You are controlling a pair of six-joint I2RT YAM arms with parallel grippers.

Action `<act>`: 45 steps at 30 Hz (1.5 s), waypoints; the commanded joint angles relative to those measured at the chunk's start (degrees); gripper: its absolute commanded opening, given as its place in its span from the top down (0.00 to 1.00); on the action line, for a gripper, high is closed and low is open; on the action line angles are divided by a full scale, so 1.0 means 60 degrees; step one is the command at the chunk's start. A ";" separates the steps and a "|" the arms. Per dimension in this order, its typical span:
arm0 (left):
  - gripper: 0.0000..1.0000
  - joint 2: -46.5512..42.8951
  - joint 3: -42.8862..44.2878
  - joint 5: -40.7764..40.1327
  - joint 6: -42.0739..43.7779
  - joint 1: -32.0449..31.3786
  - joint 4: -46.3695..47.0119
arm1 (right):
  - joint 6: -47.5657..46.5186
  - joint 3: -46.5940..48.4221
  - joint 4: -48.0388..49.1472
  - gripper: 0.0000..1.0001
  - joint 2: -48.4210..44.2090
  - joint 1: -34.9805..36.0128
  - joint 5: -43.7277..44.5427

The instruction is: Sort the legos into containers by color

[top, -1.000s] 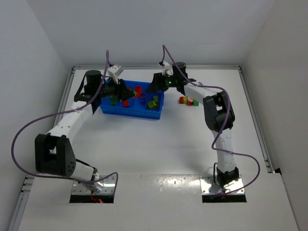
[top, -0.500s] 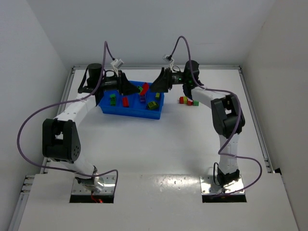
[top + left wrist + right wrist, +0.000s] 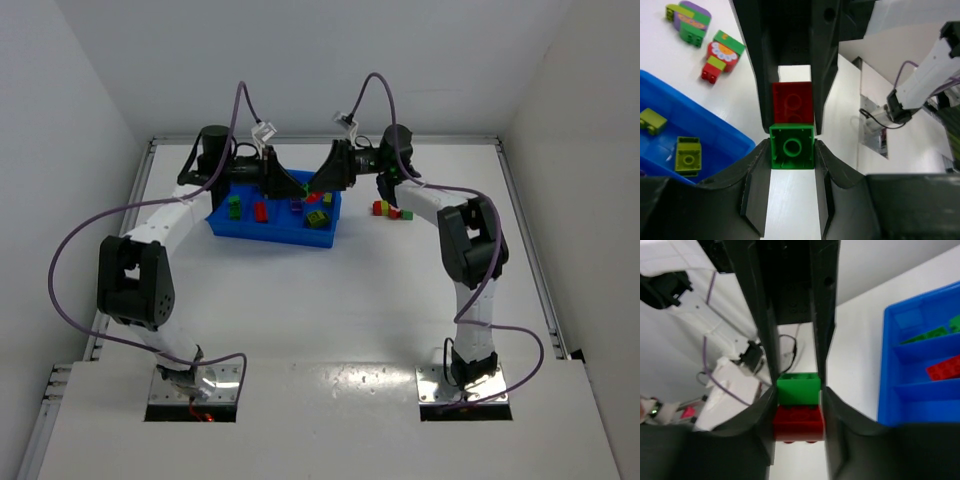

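Above the blue tray (image 3: 272,232) my two grippers meet tip to tip around a two-brick clump. My left gripper (image 3: 792,147) is shut on the green brick (image 3: 792,146). Pressed against that one is the red brick (image 3: 797,422), and my right gripper (image 3: 797,415) is shut on it. In the top view the left gripper (image 3: 298,185) and right gripper (image 3: 320,182) hide most of the clump. The tray's compartments hold green (image 3: 234,207), red (image 3: 261,211), purple (image 3: 297,206) and yellow-green legos (image 3: 318,217).
Loose multicoloured clumps (image 3: 390,209) lie on the white table right of the tray; the left wrist view shows two of them (image 3: 722,52), (image 3: 687,20). The tray's rim (image 3: 890,390) runs well below the held bricks. Walls close in the table's back and sides.
My left gripper has swung right over the tray to meet the right gripper. The right gripper's fingers have closed in on the red brick.
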 commanded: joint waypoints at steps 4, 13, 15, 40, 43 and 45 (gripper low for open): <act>0.89 -0.0002 0.0210 -0.0244 0.0357 0.0222 0.0060 | -0.0282 0.0253 0.0453 0.97 -0.0100 0.0049 -0.0180; 0.89 -0.0383 0.0035 -0.2616 -0.0785 0.1452 0.1832 | -0.0955 -0.1284 -0.0118 1.00 -0.0936 -0.0127 -0.0753; 0.89 -0.0471 0.0151 -0.3302 -0.0785 0.1803 0.1833 | -0.0955 -0.1505 -0.0234 1.00 -0.1227 -0.0229 -0.0840; 0.36 0.1491 0.0780 -1.1891 0.1721 0.1263 -0.2839 | -0.4590 0.1964 -0.5523 1.00 0.0323 0.0223 0.3257; 0.23 0.1318 0.0695 -1.1237 0.1268 0.1481 -0.2840 | -0.4471 0.2666 -0.5406 1.00 0.0938 0.0574 0.3743; 0.21 0.1098 0.0606 -1.0445 0.1133 0.1687 -0.2417 | -0.4471 0.3033 -0.5231 1.00 0.1478 0.0766 0.3963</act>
